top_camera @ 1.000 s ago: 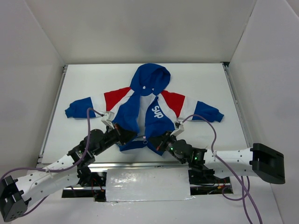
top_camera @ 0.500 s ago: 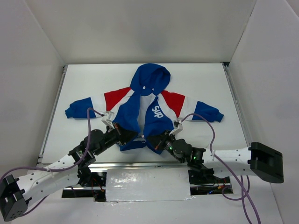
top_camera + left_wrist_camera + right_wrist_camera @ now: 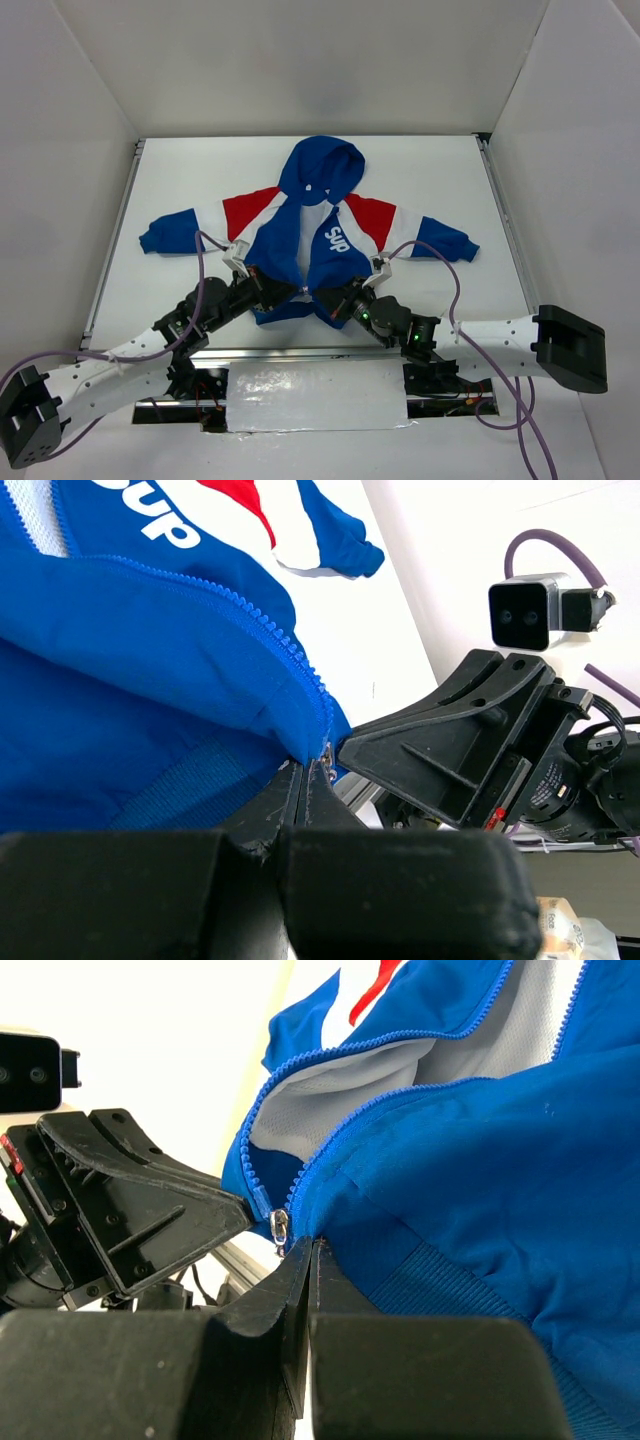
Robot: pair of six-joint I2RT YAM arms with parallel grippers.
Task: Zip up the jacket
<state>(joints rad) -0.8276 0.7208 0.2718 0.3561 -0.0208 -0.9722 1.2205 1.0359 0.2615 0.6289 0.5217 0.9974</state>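
The blue jacket [image 3: 310, 225] lies flat on the white table, hood at the far side, front open down the middle. My left gripper [image 3: 291, 296] is shut on the bottom corner of the jacket's left front panel; in the left wrist view [image 3: 305, 772] the blue zipper teeth [image 3: 270, 630] run down to its fingertips. My right gripper [image 3: 330, 301] is shut on the bottom hem corner of the other panel [image 3: 312, 1247]. The metal zipper slider [image 3: 279, 1226] hangs right beside its tip. The two grippers almost touch at the hem's middle.
The jacket's sleeves [image 3: 165, 232] [image 3: 447, 243] spread out to both sides. The table's metal front rail [image 3: 300, 352] runs just under the hem. White walls enclose the table at the back and sides. Purple cables [image 3: 440, 270] loop over both arms.
My left gripper has moved right with its hem corner, closing the gap to the right gripper. The right gripper has shifted slightly left. The bottom of the jacket's opening has narrowed.
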